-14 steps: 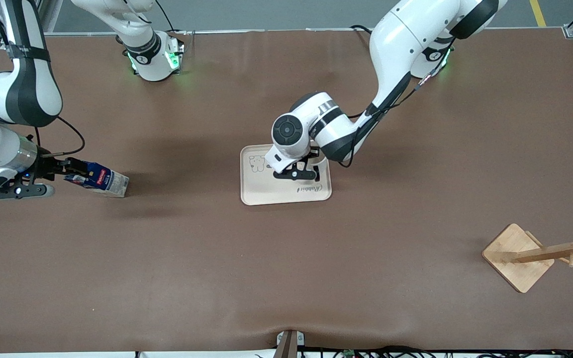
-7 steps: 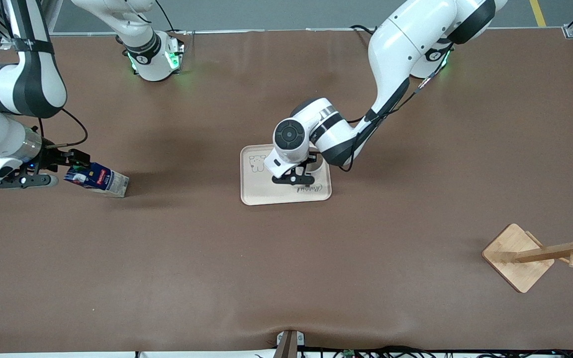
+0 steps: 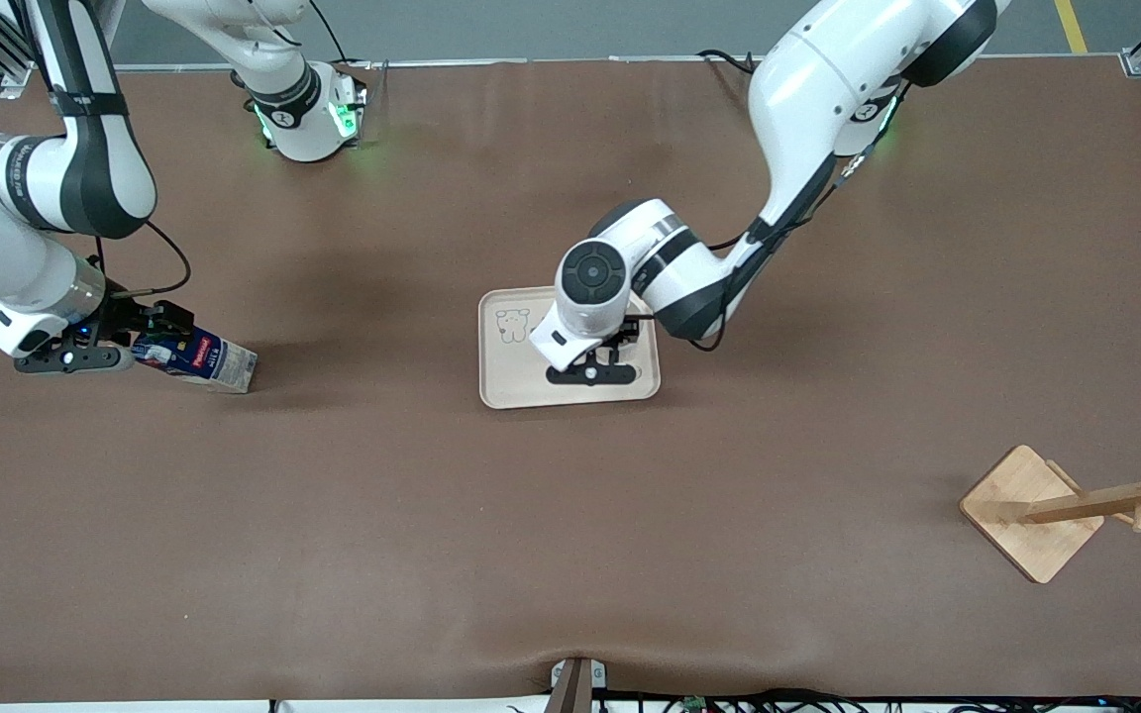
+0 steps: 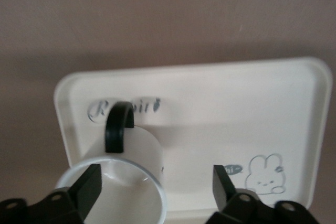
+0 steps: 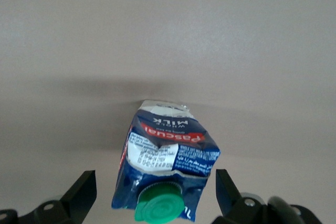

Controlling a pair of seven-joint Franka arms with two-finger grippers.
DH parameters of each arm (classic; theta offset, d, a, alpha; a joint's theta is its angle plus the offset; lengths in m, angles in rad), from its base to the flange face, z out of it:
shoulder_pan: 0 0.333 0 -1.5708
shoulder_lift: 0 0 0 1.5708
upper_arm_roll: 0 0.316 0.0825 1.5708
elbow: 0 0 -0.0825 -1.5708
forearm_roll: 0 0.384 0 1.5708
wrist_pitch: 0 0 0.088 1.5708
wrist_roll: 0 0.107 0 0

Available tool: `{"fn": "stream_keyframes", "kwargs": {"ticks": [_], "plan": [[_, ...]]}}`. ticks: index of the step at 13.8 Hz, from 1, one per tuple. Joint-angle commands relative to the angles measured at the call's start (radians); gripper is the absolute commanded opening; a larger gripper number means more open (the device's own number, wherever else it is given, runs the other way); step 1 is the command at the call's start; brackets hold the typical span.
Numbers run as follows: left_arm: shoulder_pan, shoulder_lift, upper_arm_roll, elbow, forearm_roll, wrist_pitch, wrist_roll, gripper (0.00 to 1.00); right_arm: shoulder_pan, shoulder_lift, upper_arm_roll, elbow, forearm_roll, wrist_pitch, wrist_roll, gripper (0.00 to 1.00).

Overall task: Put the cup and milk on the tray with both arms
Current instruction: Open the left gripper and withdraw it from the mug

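Observation:
The cream tray [image 3: 511,381] lies mid-table. The white cup [image 4: 142,150] with its black handle stands on the tray [image 4: 220,114], near the script lettering; in the front view my left hand hides it. My left gripper [image 3: 593,368] is open low over the cup [image 4: 155,182], with one finger over the cup's mouth and the other outside, apart from the wall. The dark blue milk [image 3: 204,362] stands upright on the table toward the right arm's end. My right gripper [image 3: 150,337] is open astride its green-capped end [image 5: 156,190], not touching the milk [image 5: 168,150].
A wooden rack with a square base [image 3: 1031,510] stands toward the left arm's end, nearer to the front camera. Brown tabletop runs between the milk and the tray.
My left gripper has slid over the tray toward the front camera. My right hand has moved in closer along the milk's capped end. The milk has not moved.

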Motion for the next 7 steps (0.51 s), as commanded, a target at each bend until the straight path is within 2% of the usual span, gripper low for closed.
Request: {"fn": "stream_keyframes", "kwargs": {"ticks": [1,2,3,4,7], "plan": [[0.088,-0.161,0.001,-0.016,0.020,-0.035,0.003,1.00,-0.032,-0.015,0.009,-0.062,-0.017,0.086,0.009,1.00],[0.132,-0.211,0.001,-0.016,0.020,-0.072,0.016,1.00,-0.035,-0.012,0.009,-0.061,-0.017,0.086,0.011,0.94],[0.163,-0.261,0.003,-0.014,0.022,-0.107,0.039,1.00,-0.038,-0.012,0.009,-0.064,-0.017,0.079,0.011,0.83],[0.215,-0.301,0.001,-0.014,0.019,-0.138,0.094,1.00,-0.040,-0.012,0.009,-0.067,-0.017,0.074,0.013,0.61],[0.375,-0.403,-0.006,-0.014,0.005,-0.243,0.265,1.00,-0.040,-0.013,0.011,-0.061,-0.005,0.025,0.020,0.24]]}}
